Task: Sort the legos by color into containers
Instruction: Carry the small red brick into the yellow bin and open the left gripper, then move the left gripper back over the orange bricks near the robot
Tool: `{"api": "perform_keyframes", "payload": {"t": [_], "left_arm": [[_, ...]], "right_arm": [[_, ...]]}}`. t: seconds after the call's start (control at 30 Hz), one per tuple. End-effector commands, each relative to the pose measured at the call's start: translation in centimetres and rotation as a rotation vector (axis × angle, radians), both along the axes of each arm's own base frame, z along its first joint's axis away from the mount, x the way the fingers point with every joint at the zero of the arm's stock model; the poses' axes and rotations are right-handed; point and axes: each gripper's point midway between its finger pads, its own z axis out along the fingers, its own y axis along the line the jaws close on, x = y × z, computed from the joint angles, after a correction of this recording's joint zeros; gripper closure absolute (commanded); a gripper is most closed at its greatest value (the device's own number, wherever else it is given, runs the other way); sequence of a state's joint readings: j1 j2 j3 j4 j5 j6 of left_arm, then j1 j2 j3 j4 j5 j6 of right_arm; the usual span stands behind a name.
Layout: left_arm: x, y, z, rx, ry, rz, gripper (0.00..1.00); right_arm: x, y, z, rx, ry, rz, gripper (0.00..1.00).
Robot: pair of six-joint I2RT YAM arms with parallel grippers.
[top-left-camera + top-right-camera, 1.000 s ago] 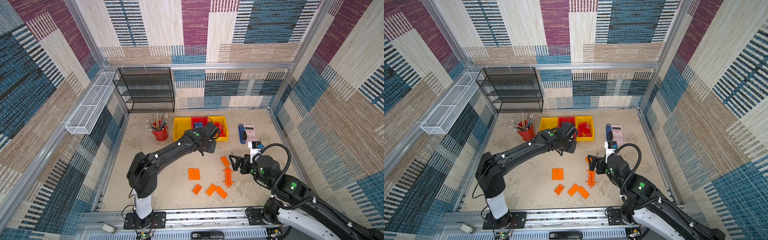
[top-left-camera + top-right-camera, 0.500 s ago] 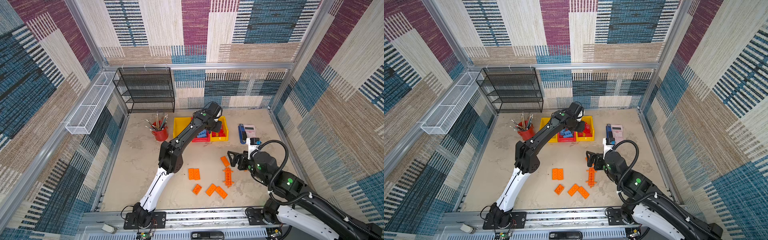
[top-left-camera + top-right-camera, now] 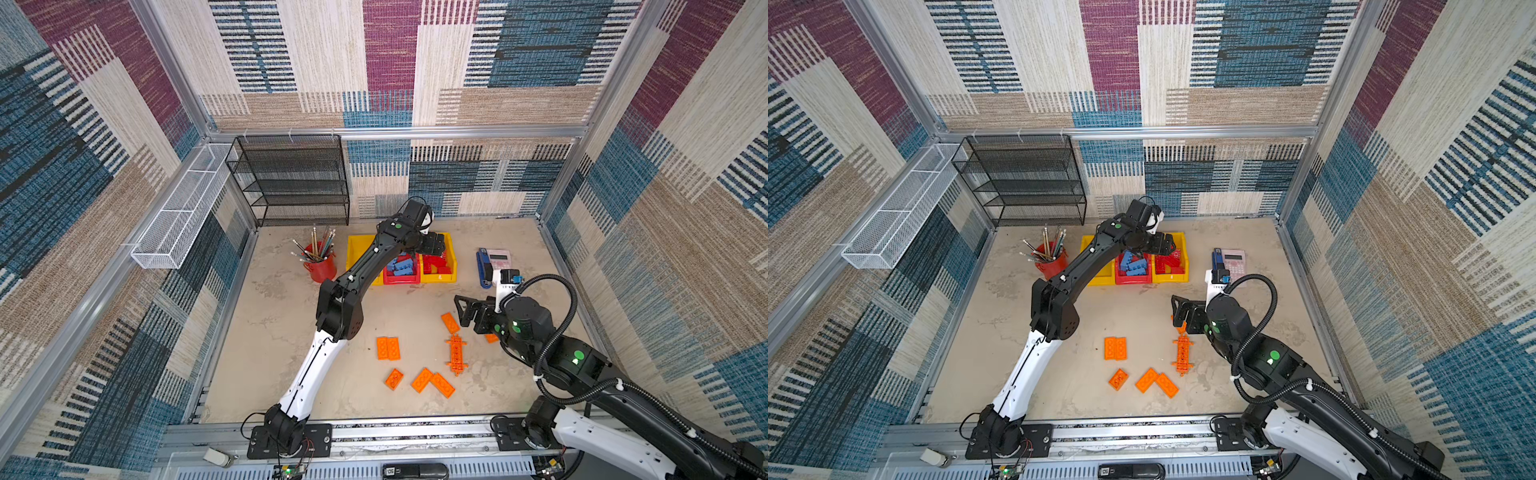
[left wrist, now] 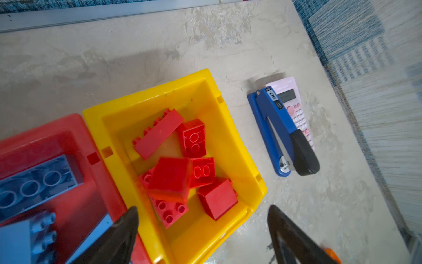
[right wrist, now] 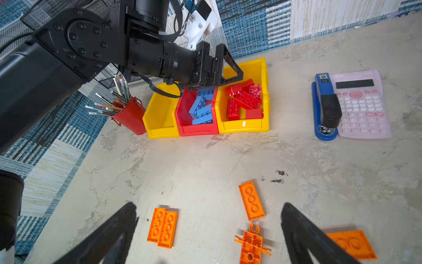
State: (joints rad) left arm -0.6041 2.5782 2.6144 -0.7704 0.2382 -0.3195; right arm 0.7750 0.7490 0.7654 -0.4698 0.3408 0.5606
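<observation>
Three containers stand in a row at the back. The left yellow bin shows nothing inside. The red bin holds blue legos. The right yellow bin holds red legos; one of them looks motion-blurred. My left gripper hangs open just above this bin, also in both top views. Several orange legos lie loose on the table, among them a long tabbed piece. My right gripper hovers open over them, empty.
A red pencil cup stands left of the bins. A blue stapler and a pink calculator lie to their right. A black mesh shelf fills the back left corner and a white wire basket hangs on the left wall.
My left arm has reached from in front of the bins to over the right yellow bin, and its jaws have opened. The right gripper has shifted slightly over the orange legos, still open.
</observation>
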Motion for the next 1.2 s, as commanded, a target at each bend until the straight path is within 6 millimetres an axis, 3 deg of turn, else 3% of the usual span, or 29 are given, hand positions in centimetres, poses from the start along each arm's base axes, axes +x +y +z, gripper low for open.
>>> {"api": "perform_keyframes", "payload": {"t": [0.0, 0.1, 0.17, 0.27, 0.4, 0.5, 0.7, 0.8, 0.97, 1.17], "left_arm": [[0.3, -1.0, 2.6, -0.096, -0.028, -0.018, 0.13], [-1.8, -1.6, 5.4, -0.161, -0.021, -0.083, 0.13], [-3.4, -0.9, 7.2, -0.166, -0.039, -0.079, 0.13], [-5.8, 1.7, 8.6, -0.157, -0.077, -0.027, 0.13], [-9.9, 6.6, 8.6, -0.104, -0.091, 0.053, 0.13], [-13.7, 10.3, 7.3, -0.071, -0.070, 0.109, 0.13], [-22.0, 16.9, 1.3, 0.000, 0.034, 0.199, 0.13], [-25.2, 20.0, -1.3, 0.038, 0.081, 0.262, 0.13], [-29.2, 21.5, -3.7, 0.047, 0.148, 0.259, 0.14], [-31.1, 21.1, -6.0, 0.128, 0.176, 0.226, 0.15]], "right_arm": [[0.1, 0.1, 0.2, 0.020, 0.006, -0.009, 0.01], [-0.1, 0.9, -0.4, 0.010, 0.029, 0.034, 0.01], [-0.1, 1.2, -0.9, 0.000, 0.052, 0.041, 0.01], [-0.1, 1.5, -0.8, 0.004, 0.057, 0.058, 0.01], [-0.4, 2.5, -0.8, 0.027, 0.063, 0.109, 0.01], [-0.5, 4.2, -2.5, 0.015, 0.120, 0.178, 0.01], [-0.4, 7.8, -7.0, -0.053, 0.264, 0.295, 0.01], [-0.1, 8.7, -7.8, -0.066, 0.280, 0.304, 0.01], [0.1, 9.4, -7.0, -0.033, 0.262, 0.309, 0.01], [-0.3, 8.1, -6.1, -0.023, 0.238, 0.274, 0.01]]}}
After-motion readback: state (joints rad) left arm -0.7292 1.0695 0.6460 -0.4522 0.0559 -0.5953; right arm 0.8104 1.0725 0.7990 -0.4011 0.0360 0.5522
